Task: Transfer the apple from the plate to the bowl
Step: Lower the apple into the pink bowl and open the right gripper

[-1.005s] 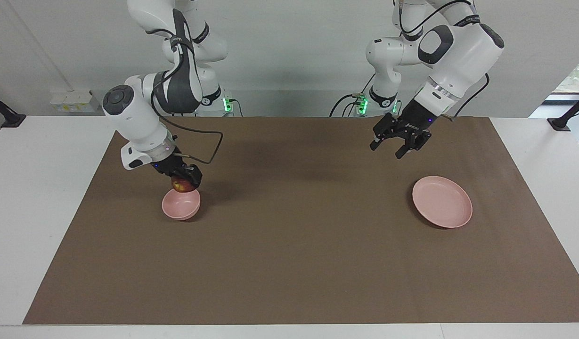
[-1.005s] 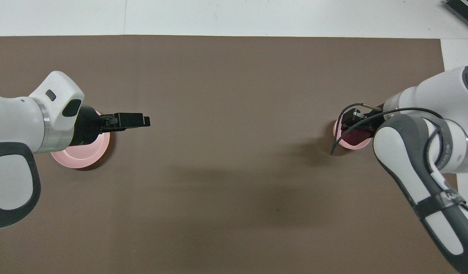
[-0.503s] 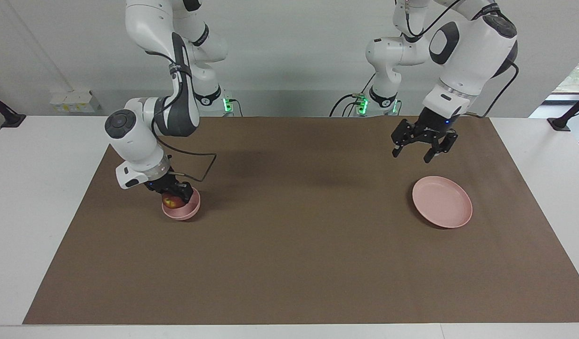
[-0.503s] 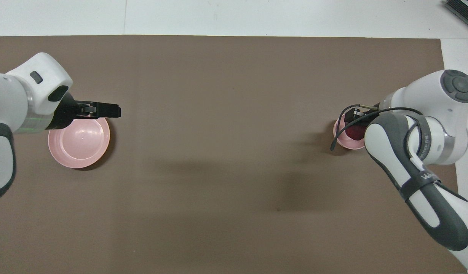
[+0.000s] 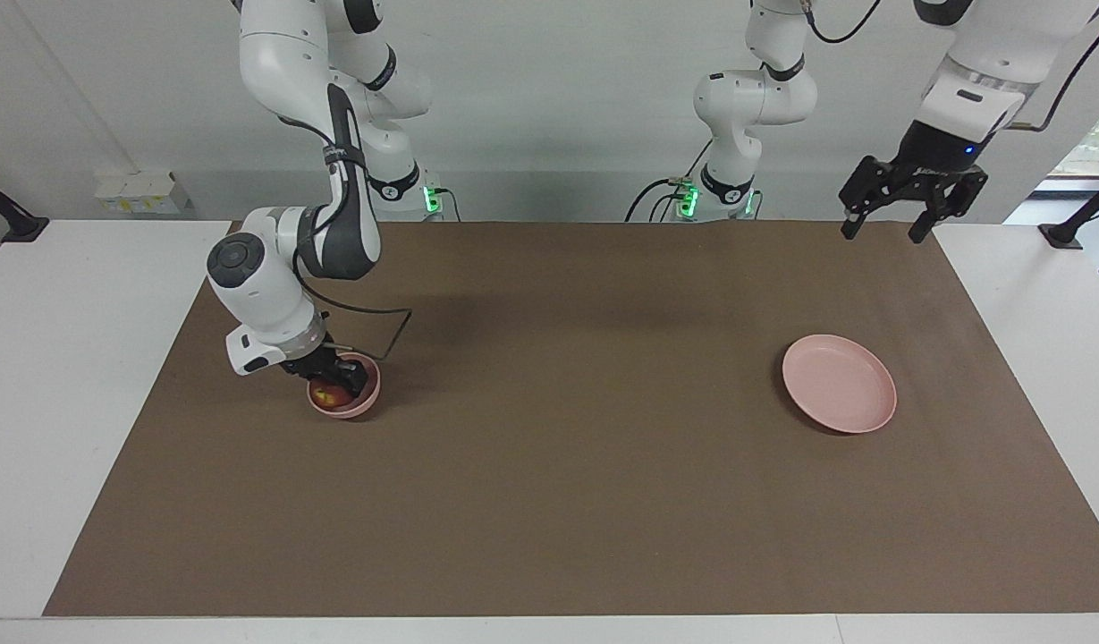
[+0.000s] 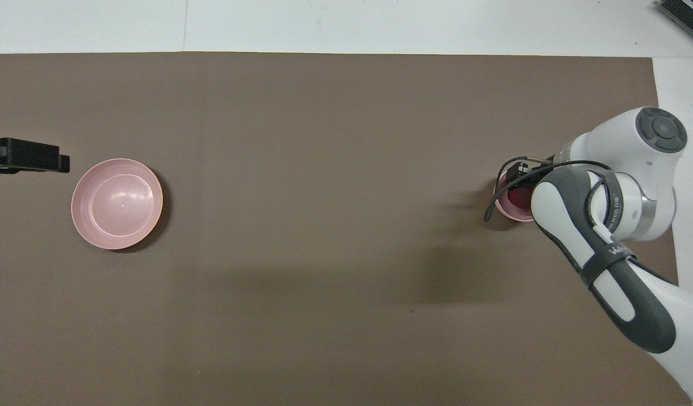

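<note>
The small pink bowl sits on the brown mat toward the right arm's end of the table. My right gripper reaches down into it, shut on the dark red apple, which is low inside the bowl. In the overhead view the right arm hides most of the bowl. The flat pink plate lies bare toward the left arm's end. My left gripper hangs open and high, off to the side of the plate, holding nothing.
A brown mat covers most of the white table. A black cable loops from the right wrist just above the mat beside the bowl.
The right gripper has lowered the apple from above the bowl down into it. The left gripper has risen and drawn away from the plate toward its own end of the table.
</note>
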`<state>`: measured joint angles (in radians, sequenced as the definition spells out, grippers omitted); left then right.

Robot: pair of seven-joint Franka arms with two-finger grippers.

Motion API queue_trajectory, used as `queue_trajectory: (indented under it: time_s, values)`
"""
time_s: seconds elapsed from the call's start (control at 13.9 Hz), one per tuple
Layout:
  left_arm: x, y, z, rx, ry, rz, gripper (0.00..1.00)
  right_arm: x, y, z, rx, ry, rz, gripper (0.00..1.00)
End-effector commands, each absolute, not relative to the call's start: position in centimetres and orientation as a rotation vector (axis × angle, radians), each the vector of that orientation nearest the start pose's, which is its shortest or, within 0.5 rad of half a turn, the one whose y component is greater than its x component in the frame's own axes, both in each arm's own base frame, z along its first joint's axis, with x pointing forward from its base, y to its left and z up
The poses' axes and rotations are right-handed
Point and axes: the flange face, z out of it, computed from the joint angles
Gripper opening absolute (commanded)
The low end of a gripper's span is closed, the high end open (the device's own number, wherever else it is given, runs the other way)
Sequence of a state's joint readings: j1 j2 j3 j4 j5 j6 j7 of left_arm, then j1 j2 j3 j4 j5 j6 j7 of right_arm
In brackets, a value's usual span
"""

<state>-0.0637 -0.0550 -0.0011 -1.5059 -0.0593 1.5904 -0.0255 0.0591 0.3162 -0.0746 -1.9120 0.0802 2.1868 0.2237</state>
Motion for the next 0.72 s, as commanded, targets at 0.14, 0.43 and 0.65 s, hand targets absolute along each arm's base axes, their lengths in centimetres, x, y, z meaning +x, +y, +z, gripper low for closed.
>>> queue_trajectory:
  time_s: [0.14,0.43,0.65]
  values:
    - [52.0,-3.4,72.8,-3.122,0.063,-0.152,1.00,61.9,0.0,32.3,-3.074,0.438,0.050,0.27]
    - [51.6,-2.8,72.2,-3.121,0.052,-0.064,1.00,62.0,0.5,32.2,-3.074,0.432,0.034,0.61]
    - [51.4,-3.2,71.9,-3.119,0.065,-0.011,1.00,62.0,0.5,32.2,-3.074,0.432,0.032,1.00]
